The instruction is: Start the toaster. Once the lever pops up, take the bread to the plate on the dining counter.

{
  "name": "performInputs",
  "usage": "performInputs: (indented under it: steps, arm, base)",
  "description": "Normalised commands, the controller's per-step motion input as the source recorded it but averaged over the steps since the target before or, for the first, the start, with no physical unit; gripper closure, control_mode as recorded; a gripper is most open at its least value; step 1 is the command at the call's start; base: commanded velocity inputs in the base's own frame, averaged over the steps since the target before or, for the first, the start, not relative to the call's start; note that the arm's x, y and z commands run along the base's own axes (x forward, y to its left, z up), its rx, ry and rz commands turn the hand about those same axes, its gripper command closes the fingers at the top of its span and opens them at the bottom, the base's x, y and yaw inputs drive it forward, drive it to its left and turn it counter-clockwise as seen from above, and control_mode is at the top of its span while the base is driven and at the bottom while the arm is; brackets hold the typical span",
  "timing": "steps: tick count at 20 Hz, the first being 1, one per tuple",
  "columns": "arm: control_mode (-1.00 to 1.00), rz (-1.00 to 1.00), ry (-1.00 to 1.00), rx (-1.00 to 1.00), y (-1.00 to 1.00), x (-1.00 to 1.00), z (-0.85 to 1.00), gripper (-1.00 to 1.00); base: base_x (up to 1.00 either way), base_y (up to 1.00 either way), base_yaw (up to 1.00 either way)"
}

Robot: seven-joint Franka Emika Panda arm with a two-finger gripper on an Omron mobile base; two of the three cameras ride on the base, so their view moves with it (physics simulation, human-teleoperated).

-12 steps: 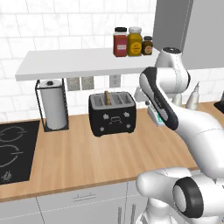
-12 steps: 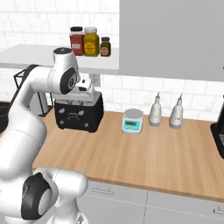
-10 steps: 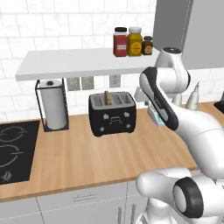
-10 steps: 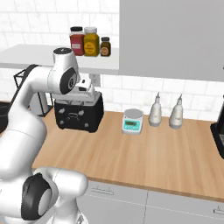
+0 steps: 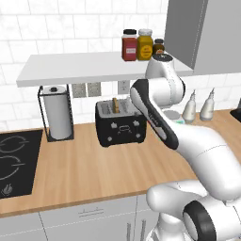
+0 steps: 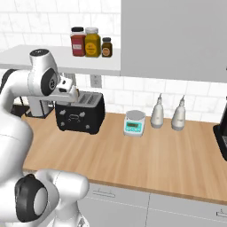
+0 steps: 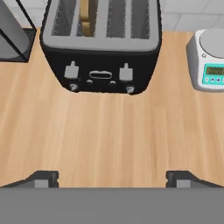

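Hovering over the wood counter (image 7: 109, 135), the gripper (image 7: 112, 177) has its two fingers wide apart and holds nothing. Further ahead stands the black toaster (image 7: 103, 46), with the bread (image 7: 87, 17) upright in its left slot. Beside it, to the right, sits a small scale (image 7: 209, 61).

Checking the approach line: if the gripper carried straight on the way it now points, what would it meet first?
Probably bare wood counter in front of the toaster; the open gripper looks down at it, with the toaster further along, though depth is unclear.
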Motion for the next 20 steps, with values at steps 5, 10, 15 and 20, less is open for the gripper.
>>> performInputs:
  steps: [5,10,15,20]
  arm:
    - [-1.0,-0.11,-0.05,-0.03,0.94,0.02,-0.09,-1.0]
    - [-1.0,-0.09,-0.02,0.0,0.09,0.44,-0.29,-1.0]
    - [-1.0,0.0,0.0,0.0,0.0,0.51,-0.41,-1.0]
    - [-1.0,0.0,0.0,0.0,0.0,0.41,-0.55,-1.0]
  base:
    - [0.0,0.0,0.0]
    - [0.0,0.0,0.0]
    - [0.0,0.0,0.0]
    - [0.0,0.0,0.0]
